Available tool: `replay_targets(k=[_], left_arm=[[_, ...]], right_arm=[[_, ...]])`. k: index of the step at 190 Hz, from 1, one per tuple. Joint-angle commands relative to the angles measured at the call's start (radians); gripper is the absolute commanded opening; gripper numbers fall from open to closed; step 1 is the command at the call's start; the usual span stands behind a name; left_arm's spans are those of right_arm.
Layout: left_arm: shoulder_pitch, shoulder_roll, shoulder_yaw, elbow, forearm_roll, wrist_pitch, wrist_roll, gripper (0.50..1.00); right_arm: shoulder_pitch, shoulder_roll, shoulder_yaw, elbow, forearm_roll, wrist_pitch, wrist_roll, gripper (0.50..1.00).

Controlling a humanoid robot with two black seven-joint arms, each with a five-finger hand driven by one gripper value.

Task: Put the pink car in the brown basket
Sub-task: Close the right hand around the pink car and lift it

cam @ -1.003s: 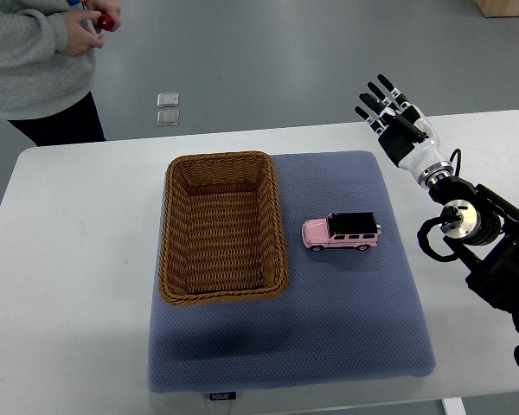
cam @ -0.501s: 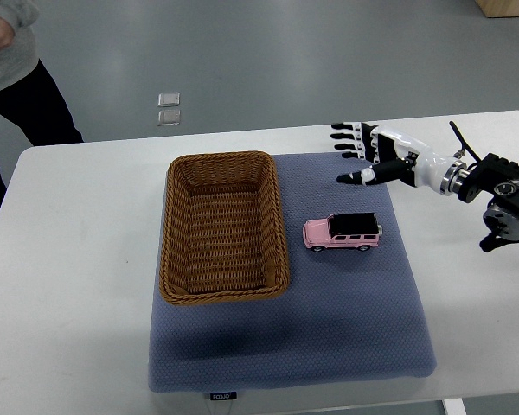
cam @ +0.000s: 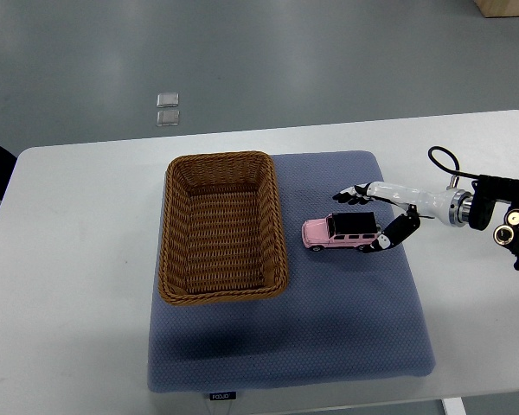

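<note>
We see our right hand point(cam: 372, 216) at three o'clock of the pink car point(cam: 342, 232), fingers point(cam: 353, 193) spread apart around its rear end without clamping it, while the car sits on the blue mat point(cam: 346, 328) just beside the brown basket point(cam: 222, 226), at the basket's three o'clock.

We see a glossy pink car point(cam: 341, 233) on a matt, dimpled blue mat point(cam: 346, 320). The brown basket point(cam: 222, 226) looks rough and woven, and the white table point(cam: 69, 285) smooth. The right hand point(cam: 374, 216) shows shiny white and black plastic.
</note>
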Motion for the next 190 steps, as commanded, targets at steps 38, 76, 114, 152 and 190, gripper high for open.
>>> replay_targets(k=[38, 76, 114, 152, 190], left_arm=[[0.0, 0.0, 0.001, -0.001, 0.0, 0.0, 0.0, 1.0], [0.0, 0.0, -0.001, 0.001, 0.0, 0.0, 0.0, 1.0], [0.0, 0.0, -0.001, 0.001, 0.0, 0.0, 0.0, 1.0], [0.0, 0.0, -0.002, 0.001, 0.0, 0.0, 0.0, 1.0], [0.0, 0.0, -0.002, 0.001, 0.0, 0.0, 0.0, 1.0]], right_arm=[[-0.01, 0.05, -0.019, -0.027, -0.001, -0.064, 0.001, 0.903], [-0.019, 0.089, -0.025, -0.059, -0.003, -0.084, 0.001, 0.858], [-0.019, 0.093, -0.05, -0.079, -0.018, -0.115, 0.007, 0.742], [-0.014, 0.086, -0.051, -0.081, -0.023, -0.119, 0.012, 0.5], [0.016, 0.029, -0.047, -0.069, -0.015, -0.116, 0.017, 0.5]])
